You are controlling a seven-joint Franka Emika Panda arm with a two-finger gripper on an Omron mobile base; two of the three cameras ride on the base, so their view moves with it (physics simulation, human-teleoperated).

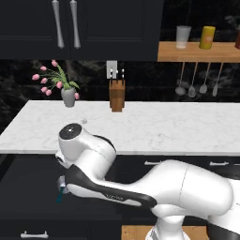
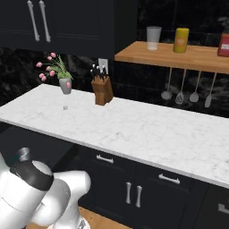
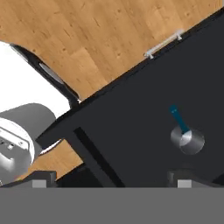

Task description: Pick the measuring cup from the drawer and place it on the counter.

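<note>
Since the counter carries only a vase of pink tulips and a knife block along its back edge, plus a tiny speck you cannot identify near the vase, you can judge that the placing has not happened: its broad white marble front lies bare and ready. Below the counter's front edge, the drawer stands pulled out, its dark floor exposed and its small silver bar handle showing at the front lip in the hand view, so the opening step looks done. On that floor lies the measuring cup, its grey bowl toward the drawer's inner side and its teal handle pointing toward the front lip. The gripper hangs above the drawer with its fingertips set wide apart and nothing between them; the cup sits just ahead of one fingertip, off to the side. You have the reach, grasp, lift and placing all left.
</note>
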